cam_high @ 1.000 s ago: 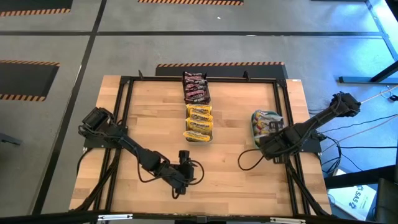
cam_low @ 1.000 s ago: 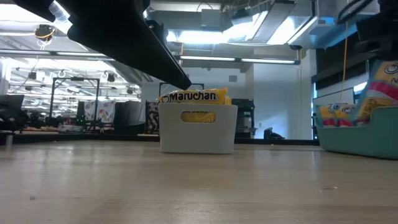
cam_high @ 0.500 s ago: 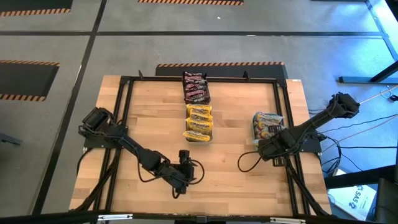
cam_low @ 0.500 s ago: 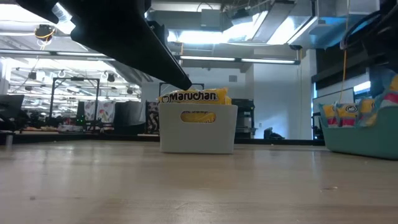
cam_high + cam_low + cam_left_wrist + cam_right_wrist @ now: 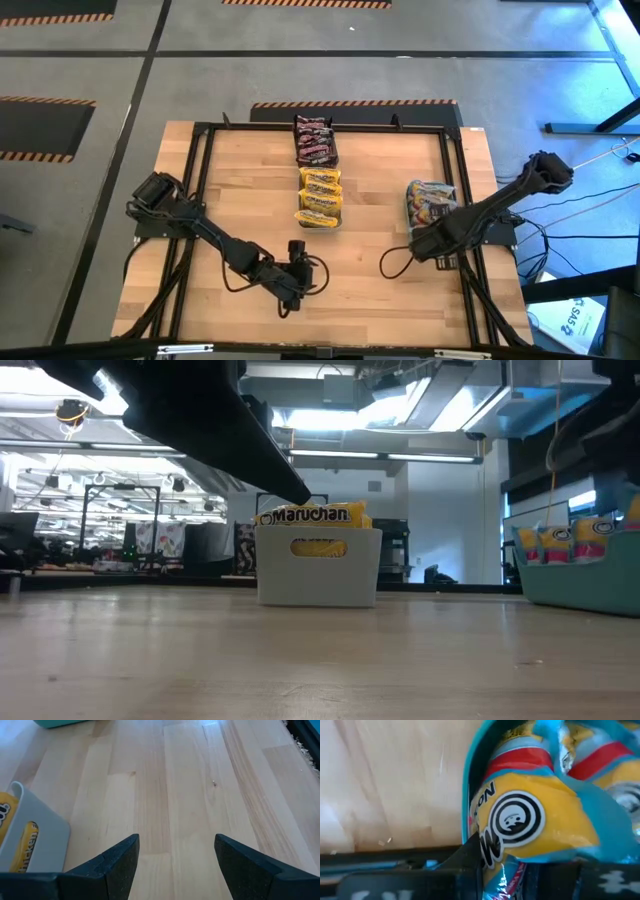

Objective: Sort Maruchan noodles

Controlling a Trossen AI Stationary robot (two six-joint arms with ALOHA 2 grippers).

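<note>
Pale wood planks make up the bench (image 5: 240, 180), boxed in by a black metal frame, with grey concrete floor around it.

Three bins on the bench. Far centre: dark grey bin (image 5: 315, 142) packed with dark brown-red noodle packets (image 5: 314, 148), glossy wrappers. Just near of it and touching: clear bin (image 5: 320, 196), which reads as frosted white plastic with a slot handle in the low view, holding yellow noodle packets (image 5: 320, 194) stood on edge, "Maruchan" print legible above the rim. Right side: teal bin (image 5: 413, 222), rounded corners, holding orange-yellow packets (image 5: 432, 198) with blue and red print, crinkled film.

I see the right gripper (image 5: 432, 240) at the near end of the teal bin. Its wrist view is filled by one such packet with a black bullseye logo; jaws narrowly apart, whether they pinch that packet I cannot tell.

Left gripper (image 5: 293, 290) sits near centre, low over bare wood, jaws spread wide and holding nothing.
</note>
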